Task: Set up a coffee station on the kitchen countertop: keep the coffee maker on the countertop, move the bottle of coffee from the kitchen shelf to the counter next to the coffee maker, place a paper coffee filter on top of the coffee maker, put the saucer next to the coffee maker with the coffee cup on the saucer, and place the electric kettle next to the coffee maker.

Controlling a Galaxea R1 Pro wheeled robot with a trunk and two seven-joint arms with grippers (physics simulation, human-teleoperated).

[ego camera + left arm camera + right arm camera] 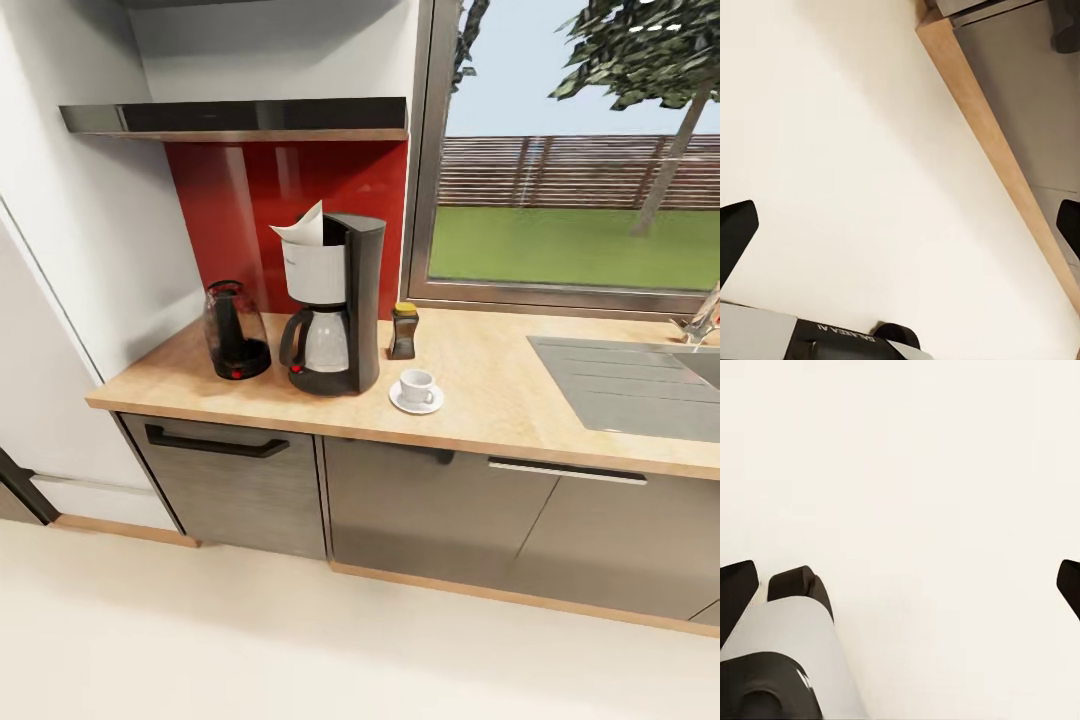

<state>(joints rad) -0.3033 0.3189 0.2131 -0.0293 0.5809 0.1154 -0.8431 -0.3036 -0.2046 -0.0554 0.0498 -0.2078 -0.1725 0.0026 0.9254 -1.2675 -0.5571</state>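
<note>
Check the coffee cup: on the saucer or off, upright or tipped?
On and upright. The coffee cup sits centred on the saucer, opening upward, just right of the coffee maker.

Bare countertop (500, 385) right of saucer (416, 400)

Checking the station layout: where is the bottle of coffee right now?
In the head view, the bottle of coffee stands on the countertop just right of the coffee maker, behind the coffee cup on its saucer.
</note>
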